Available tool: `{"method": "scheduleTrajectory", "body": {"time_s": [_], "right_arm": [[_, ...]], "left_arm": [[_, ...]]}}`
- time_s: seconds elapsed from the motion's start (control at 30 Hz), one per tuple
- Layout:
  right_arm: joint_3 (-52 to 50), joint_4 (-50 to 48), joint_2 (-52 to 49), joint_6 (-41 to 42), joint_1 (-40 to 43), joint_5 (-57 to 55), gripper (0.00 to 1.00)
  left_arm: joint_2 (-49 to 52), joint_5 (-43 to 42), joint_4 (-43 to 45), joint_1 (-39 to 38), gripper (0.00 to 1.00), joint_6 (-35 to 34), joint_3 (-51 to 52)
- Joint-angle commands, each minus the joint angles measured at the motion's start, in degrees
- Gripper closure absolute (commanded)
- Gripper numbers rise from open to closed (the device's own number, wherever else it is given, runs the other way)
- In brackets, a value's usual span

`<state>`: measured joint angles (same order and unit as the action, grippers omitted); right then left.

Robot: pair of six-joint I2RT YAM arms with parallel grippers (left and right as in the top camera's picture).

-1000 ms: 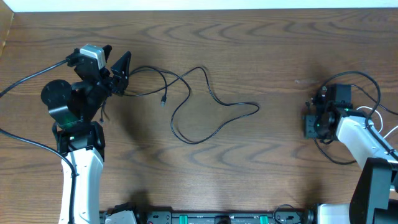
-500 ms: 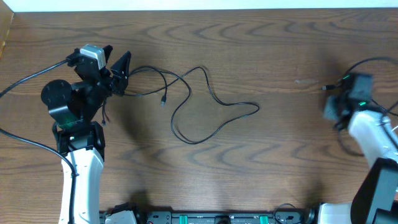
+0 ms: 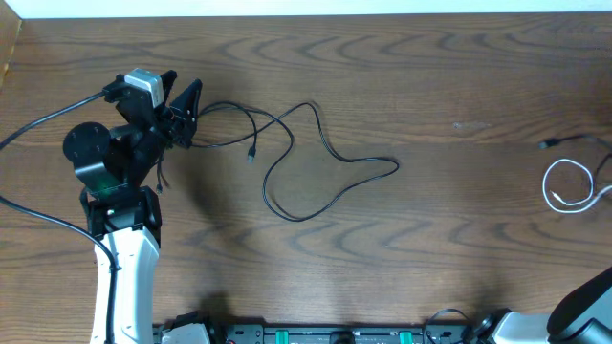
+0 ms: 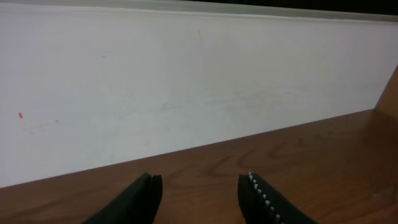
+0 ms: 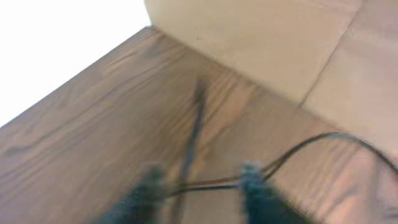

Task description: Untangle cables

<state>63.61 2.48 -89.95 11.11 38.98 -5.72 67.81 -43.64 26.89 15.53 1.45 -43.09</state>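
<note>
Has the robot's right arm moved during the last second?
Yes. The right end effector has swung toward the right edge of the table, past the white cable, and left the overhead view.

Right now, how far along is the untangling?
Done: the white cable lies looped at the right edge, clear of the black cable mid-table. In hand: nothing. The left fingers are open over bare wood. The right fingers are apart in a blurred view, with a thin black cord running past them. Left: the black cable seems to cross itself near its left end and needs spreading.
</note>
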Motion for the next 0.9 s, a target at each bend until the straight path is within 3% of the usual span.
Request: {"method": "scheduleTrajectory", "body": {"time_s": [0.0, 0.27, 0.37, 0.67, 0.87], "right_arm": [[0.5, 0.5, -1.0, 0.4, 2.3, 1.9, 0.01], [0.5, 10.0, -3.8, 0.9, -1.3, 10.6, 0.01], [0.5, 12.3, -4.0, -3.9, -6.2, 15.2, 0.01], [0.5, 26.1, -4.0, -24.7, -30.9, 20.7, 0.01], [0.4, 30.1, -4.1, -26.4, -47.5, 16.1, 0.01]], "left_arm": [[-0.5, -1.0, 0.1, -0.2, 0.55, -0.1, -0.3], [-0.5, -1.0, 0.2, -0.2, 0.55, -0.1, -0.3], [-0.5, -1.0, 0.1, -0.1, 0.55, -0.1, -0.3], [-0.5, -1.0, -2.2, -0.1, 0.53, 0.0, -0.3], [-0.5, -0.9, -7.0, -0.1, 0.5, -0.1, -0.3]]}}
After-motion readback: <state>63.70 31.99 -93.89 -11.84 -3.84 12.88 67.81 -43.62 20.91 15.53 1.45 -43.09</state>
